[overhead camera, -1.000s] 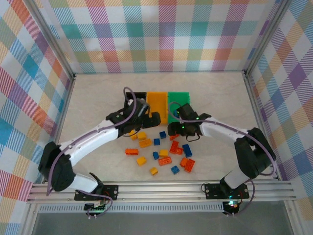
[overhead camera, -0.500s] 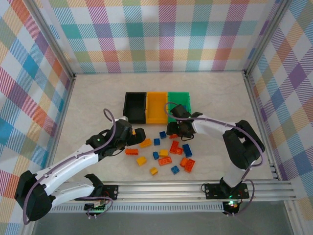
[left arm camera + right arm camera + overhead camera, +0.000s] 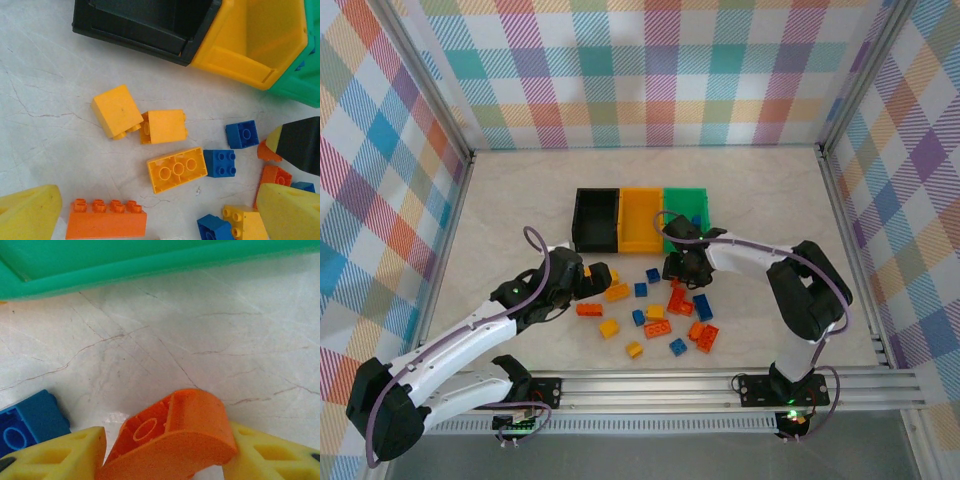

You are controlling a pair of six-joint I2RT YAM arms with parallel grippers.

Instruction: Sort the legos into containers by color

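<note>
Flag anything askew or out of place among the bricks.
Between the fingers of the right gripper an orange brick sits tilted, its hollow underside showing. In the left wrist view, a long yellow brick lies upside down and a square yellow brick is tipped on its side. Nothing looks damaged.

Tabletop (image 3: 760,200): pale beige, marbled, with fine dark veins; the veining reads clearly in the left wrist view (image 3: 45,110) and the right wrist view (image 3: 200,330).
Back wall (image 3: 650,70): upright panel in pastel plaid of pink, teal, yellow, purple and orange.
Left wall (image 3: 370,200) and right wall (image 3: 910,200): same plaid, flanking the tabletop.
Corner posts: silver metal, one at the left (image 3: 420,85), one at the right (image 3: 865,80).
Front rail (image 3: 650,388): slotted silver metal, along the near edge.
Grey ribbed strip (image 3: 650,424): just below the rail.
</note>
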